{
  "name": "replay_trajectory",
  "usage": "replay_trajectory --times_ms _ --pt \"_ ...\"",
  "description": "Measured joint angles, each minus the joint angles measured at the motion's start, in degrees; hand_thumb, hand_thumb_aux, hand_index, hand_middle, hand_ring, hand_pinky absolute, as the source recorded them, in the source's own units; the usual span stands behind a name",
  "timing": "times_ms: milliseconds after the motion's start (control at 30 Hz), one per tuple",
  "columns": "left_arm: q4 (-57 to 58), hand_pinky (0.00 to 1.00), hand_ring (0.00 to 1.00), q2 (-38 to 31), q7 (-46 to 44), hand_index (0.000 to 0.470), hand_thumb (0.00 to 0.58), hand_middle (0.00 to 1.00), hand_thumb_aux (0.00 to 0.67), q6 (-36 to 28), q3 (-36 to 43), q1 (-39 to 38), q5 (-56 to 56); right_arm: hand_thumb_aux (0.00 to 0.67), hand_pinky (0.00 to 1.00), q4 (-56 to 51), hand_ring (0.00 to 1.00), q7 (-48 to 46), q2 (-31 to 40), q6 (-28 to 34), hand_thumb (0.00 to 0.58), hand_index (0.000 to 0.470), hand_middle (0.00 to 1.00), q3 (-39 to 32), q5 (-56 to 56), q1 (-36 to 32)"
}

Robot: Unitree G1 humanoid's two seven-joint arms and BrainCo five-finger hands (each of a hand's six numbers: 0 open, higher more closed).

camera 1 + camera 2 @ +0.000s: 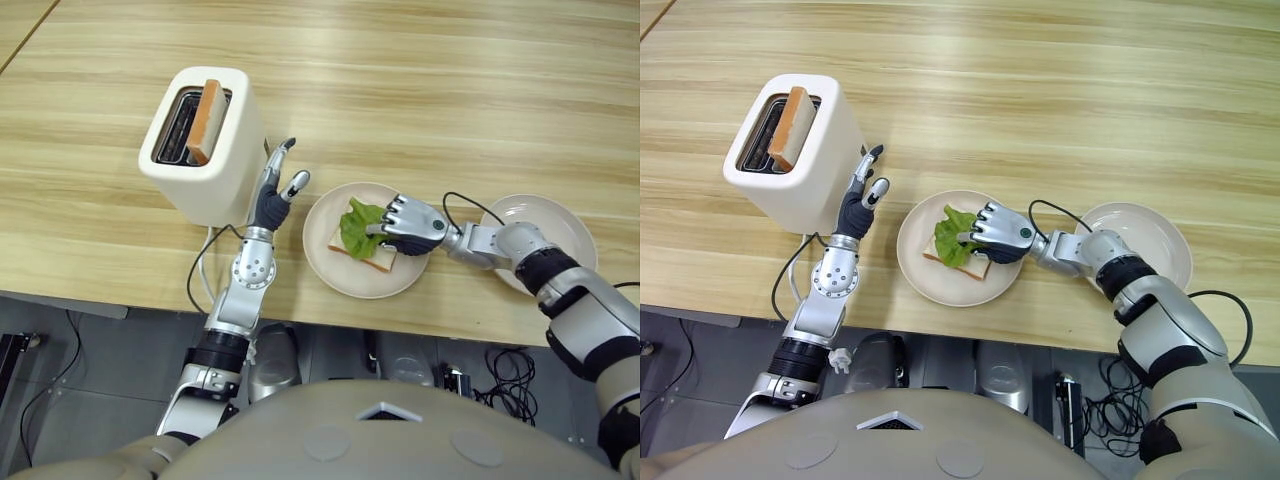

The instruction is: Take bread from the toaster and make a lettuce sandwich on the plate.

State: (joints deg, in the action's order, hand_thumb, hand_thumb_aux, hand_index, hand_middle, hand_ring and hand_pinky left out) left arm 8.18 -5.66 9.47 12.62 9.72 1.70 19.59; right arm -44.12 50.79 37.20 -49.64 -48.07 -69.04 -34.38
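A cream toaster (205, 160) stands at the left of the wooden table, and one bread slice (208, 120) sticks up from its slot. My left hand (274, 196) is right beside the toaster's right wall, fingers stretched out and holding nothing. A beige plate (330, 265) lies at the centre front. On it is a bread slice (381, 262) with a green lettuce leaf (358, 228) on top. My right hand (412, 226) hovers low over the plate's right half, its fingers curled onto the right edge of the lettuce.
A second, empty plate (560, 225) sits at the right, partly under my right forearm. The toaster's white cable (196, 270) loops over the front edge of the table (120, 290). Bare wood stretches across the back.
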Motion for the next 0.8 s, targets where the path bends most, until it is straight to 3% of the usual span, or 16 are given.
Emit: replay_trajectory --times_ms 33,67,100,133,533,800 --pt "0.0 0.0 0.0 0.0 0.02 0.0 0.0 0.0 0.0 0.01 -0.01 0.0 0.0 0.67 1.0 0.41 1.0 -0.43 0.08 -0.03 0.58 0.46 1.0 0.14 0.37 0.23" --pt "0.0 0.0 0.0 0.02 0.01 0.0 0.0 0.0 0.0 0.02 -0.01 0.01 0.0 0.108 1.0 0.52 1.0 -1.69 0.06 -0.08 0.172 0.074 1.0 0.35 0.81 0.68" --pt "0.01 0.0 0.0 0.02 0.01 0.0 0.0 0.0 0.0 0.02 -0.01 0.0 0.0 0.0 0.49 0.41 0.49 -2.75 0.06 -0.03 0.0 0.0 0.49 0.38 0.98 1.17" --pt "0.03 0.0 0.0 -0.01 0.01 0.0 0.0 0.0 0.0 0.02 -0.05 0.01 0.0 0.0 0.0 0.38 0.0 -3.54 0.06 0.18 0.0 0.0 0.0 0.33 0.95 1.54" --pt "0.48 0.0 0.0 -0.08 0.01 0.0 0.0 0.0 0.0 0.08 -0.13 0.03 0.0 0.0 0.0 5.65 0.0 -8.32 1.34 1.45 0.0 0.0 0.0 4.66 4.74 3.39" --pt "0.07 0.0 0.0 -0.23 -0.14 0.0 0.0 0.0 0.0 0.1 -1.14 -0.01 -0.07 0.0 0.0 15.91 0.0 -13.13 5.66 1.85 0.0 0.0 0.0 11.81 8.74 3.46"
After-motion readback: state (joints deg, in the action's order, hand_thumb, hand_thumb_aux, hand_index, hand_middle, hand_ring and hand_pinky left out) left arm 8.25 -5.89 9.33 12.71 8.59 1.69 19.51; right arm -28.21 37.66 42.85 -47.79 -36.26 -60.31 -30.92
